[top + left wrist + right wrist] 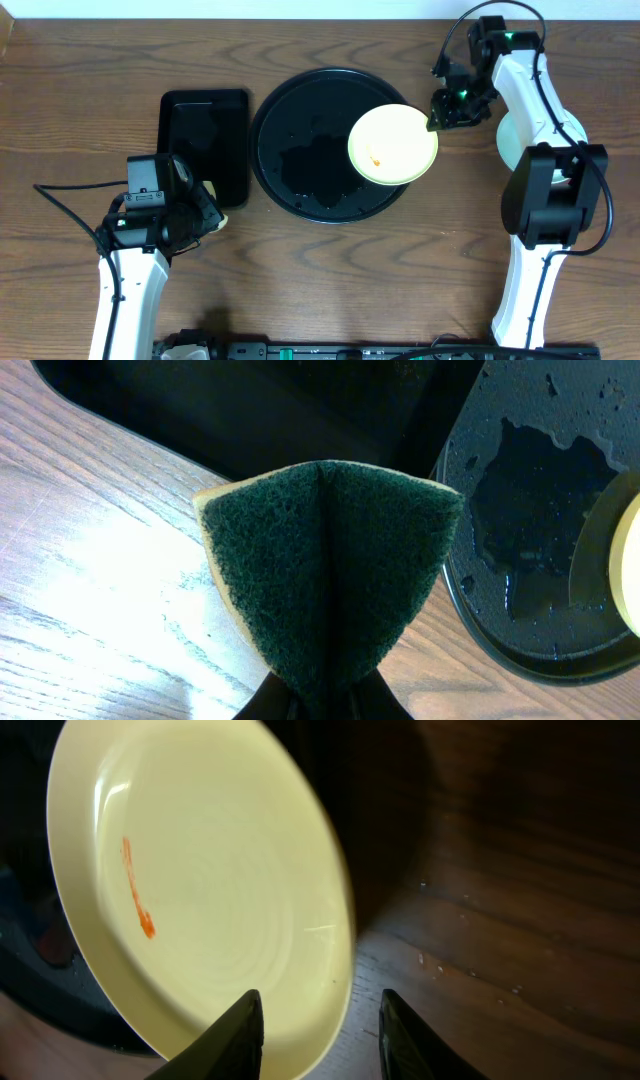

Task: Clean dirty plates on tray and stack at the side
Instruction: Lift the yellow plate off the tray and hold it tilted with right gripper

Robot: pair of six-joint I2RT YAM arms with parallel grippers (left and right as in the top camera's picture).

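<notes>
Dark wood-grain tabletop (80, 100), pale strip along far edge. Yellow plate (392, 146) directly ahead of right gripper (445, 108): small, round, glossy pale yellow, faint concentric rings, one thin orange smear off-centre. Seated partly on round black tray (262, 140), overhanging its raised rim on the gripper's side and looking tilted in wrist view. Tray beyond the plate from the gripper, wet, with irregular puddle (320, 165) across its middle. Right jaws partly open, astride the plate's near rim: one finger over the plate face, the other outside it above bare wood, gap showing between rim and outer finger; no firm clamp seen. Open wood under and behind the gripper; mint plate (505, 140) close behind it, mostly hidden by the white arm. Right arm rising from near edge, elbow bent, forearm doubling back toward the tray, wrist pitched down. Left gripper (195, 205) pinched tight on folded green sponge (330, 570), yellow backing at its edge, low over wood; rectangular black tray (205, 140) just ahead of it, round tray's rim ahead to its right. Left arm reaching up from near-left corner.
</notes>
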